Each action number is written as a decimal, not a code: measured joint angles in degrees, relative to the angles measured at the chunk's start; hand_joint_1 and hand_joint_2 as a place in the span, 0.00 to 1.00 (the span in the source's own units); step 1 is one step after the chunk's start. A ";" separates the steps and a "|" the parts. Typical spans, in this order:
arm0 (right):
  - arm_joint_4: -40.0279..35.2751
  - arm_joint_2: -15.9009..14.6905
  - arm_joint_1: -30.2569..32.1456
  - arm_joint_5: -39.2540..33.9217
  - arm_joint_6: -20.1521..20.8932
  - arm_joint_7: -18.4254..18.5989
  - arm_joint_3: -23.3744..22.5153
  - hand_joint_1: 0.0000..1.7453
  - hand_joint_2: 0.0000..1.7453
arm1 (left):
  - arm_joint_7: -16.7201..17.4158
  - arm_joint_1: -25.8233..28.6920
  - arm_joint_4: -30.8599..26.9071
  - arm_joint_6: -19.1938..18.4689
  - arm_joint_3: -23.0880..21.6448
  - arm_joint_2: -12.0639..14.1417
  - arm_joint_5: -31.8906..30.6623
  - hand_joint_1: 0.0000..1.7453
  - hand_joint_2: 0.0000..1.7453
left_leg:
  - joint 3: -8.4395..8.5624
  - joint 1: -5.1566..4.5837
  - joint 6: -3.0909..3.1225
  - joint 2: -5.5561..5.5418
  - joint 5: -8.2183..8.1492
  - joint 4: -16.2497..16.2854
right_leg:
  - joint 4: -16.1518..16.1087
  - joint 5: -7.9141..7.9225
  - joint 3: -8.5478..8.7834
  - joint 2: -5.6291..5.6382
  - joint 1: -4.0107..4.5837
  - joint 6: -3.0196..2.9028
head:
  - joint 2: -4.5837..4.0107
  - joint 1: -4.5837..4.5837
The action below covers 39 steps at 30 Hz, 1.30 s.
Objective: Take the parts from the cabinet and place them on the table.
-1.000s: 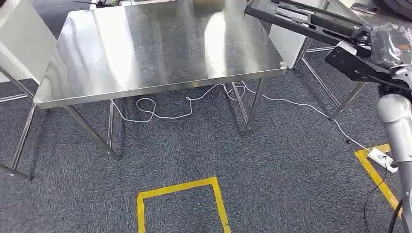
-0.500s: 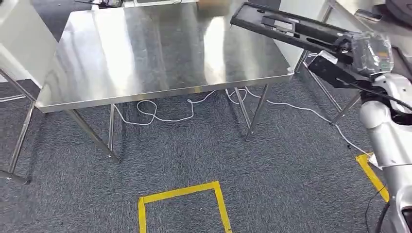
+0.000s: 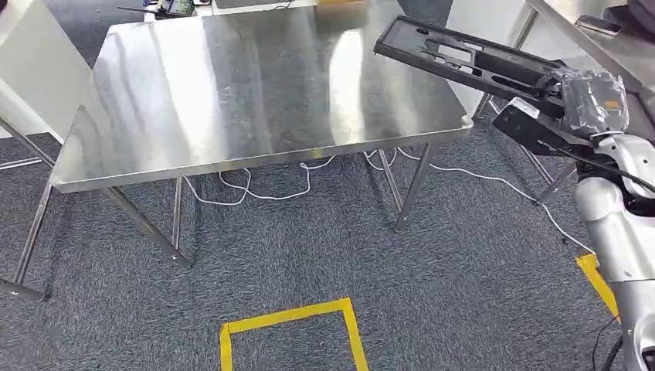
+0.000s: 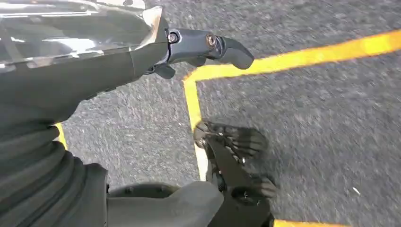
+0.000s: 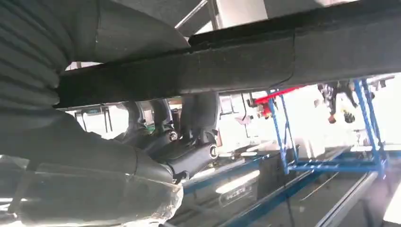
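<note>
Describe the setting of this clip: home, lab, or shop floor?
Probably a workshop or factory test area: a stainless steel table on grey carpet marked with yellow floor tape, and blue metal racking behind the long black part.

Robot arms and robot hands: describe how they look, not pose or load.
The right arm is smooth silver with rounded segments; a thin black cable runs along it. The right robot hand sits under clear plastic wrap. The left robot hand has a grey ribbed cover and dark fingers.
</note>
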 joint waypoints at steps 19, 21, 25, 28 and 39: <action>-1.75 -0.13 3.30 2.47 0.09 0.48 -2.62 1.00 1.00 | 0.15 -0.05 0.02 -0.11 -0.02 0.44 -0.70 0.00 1.00 | 0.56 0.21 2.82 0.07 4.27 -6.64 | 17.01 -9.29 -5.84 0.23 0.74 1.92 | 0.00 0.15; -1.64 -0.13 3.41 2.56 0.11 0.44 -2.62 1.00 1.00 | 0.15 0.03 0.04 -0.13 -0.02 0.39 -0.94 0.00 1.00 | 1.43 0.21 2.53 -0.09 3.44 -6.49 | 13.20 -6.65 -5.82 0.21 0.46 3.09 | 0.00 0.13; -1.31 -0.11 2.98 3.24 0.24 0.26 -2.54 1.00 1.00 | 0.20 -0.07 0.04 -0.13 -0.02 0.50 -1.38 0.00 1.00 | 2.64 0.13 1.13 -0.35 1.38 -5.43 | 0.08 -0.82 -1.89 -0.27 0.53 2.94 | 0.00 0.26; -1.14 -0.13 3.27 3.85 0.61 0.24 -2.54 1.00 1.00 | 0.39 -0.10 0.02 -0.15 -0.02 0.55 -1.66 0.00 1.00 | 2.50 -0.08 0.55 -0.33 0.68 -5.10 | 0.69 0.06 -1.13 -0.06 0.27 1.27 | 0.00 -0.03; -0.70 0.09 2.97 5.05 0.63 -0.15 -2.14 1.00 1.00 | 0.50 -0.13 0.02 -0.15 -0.02 0.94 -1.62 0.00 1.00 | -4.48 0.19 1.55 0.32 7.30 -3.46 | 0.30 -3.74 3.70 0.26 0.67 -0.35 | 0.00 -0.24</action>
